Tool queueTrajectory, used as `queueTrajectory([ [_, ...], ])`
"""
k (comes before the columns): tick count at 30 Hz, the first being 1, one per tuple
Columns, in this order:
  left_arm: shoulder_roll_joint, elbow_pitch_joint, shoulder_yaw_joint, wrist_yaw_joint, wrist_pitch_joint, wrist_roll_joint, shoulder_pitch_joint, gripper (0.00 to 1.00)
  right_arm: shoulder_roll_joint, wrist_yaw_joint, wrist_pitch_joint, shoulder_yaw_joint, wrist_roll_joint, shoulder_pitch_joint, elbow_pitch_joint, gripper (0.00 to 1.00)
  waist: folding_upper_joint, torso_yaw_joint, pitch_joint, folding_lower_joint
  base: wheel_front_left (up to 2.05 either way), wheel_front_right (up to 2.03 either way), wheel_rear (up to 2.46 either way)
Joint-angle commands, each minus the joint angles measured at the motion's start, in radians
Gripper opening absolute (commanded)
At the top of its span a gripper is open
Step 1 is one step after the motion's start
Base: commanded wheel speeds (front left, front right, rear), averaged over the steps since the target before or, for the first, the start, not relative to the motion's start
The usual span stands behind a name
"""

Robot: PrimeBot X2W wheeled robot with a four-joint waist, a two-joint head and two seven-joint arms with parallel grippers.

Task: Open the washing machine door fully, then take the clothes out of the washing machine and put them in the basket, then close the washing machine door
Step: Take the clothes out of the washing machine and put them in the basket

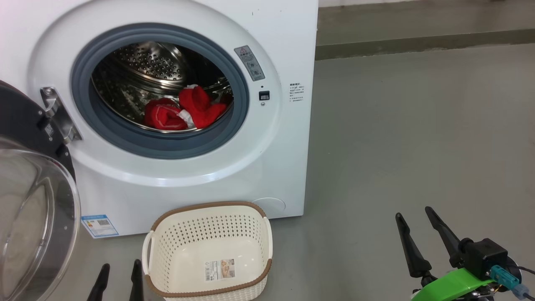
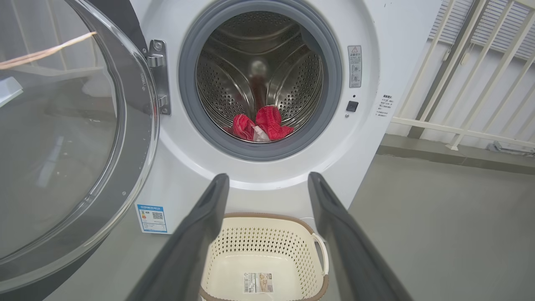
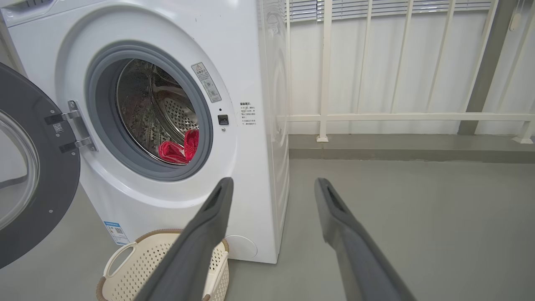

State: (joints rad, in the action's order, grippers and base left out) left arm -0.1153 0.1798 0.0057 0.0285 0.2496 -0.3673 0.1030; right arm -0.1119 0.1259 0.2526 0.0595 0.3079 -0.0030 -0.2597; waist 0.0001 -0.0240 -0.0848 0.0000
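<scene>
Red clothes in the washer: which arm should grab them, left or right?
Probably left. The left fingers, open, sit beside the basket, facing the drum where the clothes lie. The right fingers are off past the side of the washing machine.

grey floor [image 1: 418,125], raised grey kerb [image 3: 397,146] under white railing [image 3: 397,117], slatted blinds [image 3: 376,4] above
</scene>
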Motion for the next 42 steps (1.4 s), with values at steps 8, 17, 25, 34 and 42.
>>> queueTrajectory([
  [8,-0.008,-0.01,0.047,0.016,0.012,0.04,-0.023,1.0,-0.022,0.005,0.009,0.027,0.016,-0.026,0.016,1.0,-0.0001,0.003,-0.001,0.0,0.0,0.0,0.0],
  [17,-0.007,0.026,0.05,0.003,0.012,0.066,-0.034,1.0,-0.019,0.005,0.009,0.033,0.017,-0.024,0.012,1.0,-0.0001,0.003,-0.007,0.0,0.66,-0.66,0.0],
  [25,-0.001,0.036,0.069,0.005,0.012,0.054,-0.045,1.0,-0.02,0.005,0.009,0.038,0.02,-0.023,0.007,1.0,-0.0001,0.003,-0.005,0.0,1.79,-1.79,0.0],
  [34,-0.001,0.03,0.073,0.026,0.012,0.061,-0.041,1.0,-0.022,0.005,0.009,0.041,0.022,-0.024,0.006,1.0,-0.0001,0.003,-0.001,0.0,1.49,-1.49,0.0],
  [42,0.004,0.038,0.076,0.029,0.012,0.068,-0.043,1.0,-0.021,0.005,0.009,0.039,0.021,-0.022,0.009,1.0,-0.0001,0.007,0.008,0.0,0.35,-0.35,0.0],
])
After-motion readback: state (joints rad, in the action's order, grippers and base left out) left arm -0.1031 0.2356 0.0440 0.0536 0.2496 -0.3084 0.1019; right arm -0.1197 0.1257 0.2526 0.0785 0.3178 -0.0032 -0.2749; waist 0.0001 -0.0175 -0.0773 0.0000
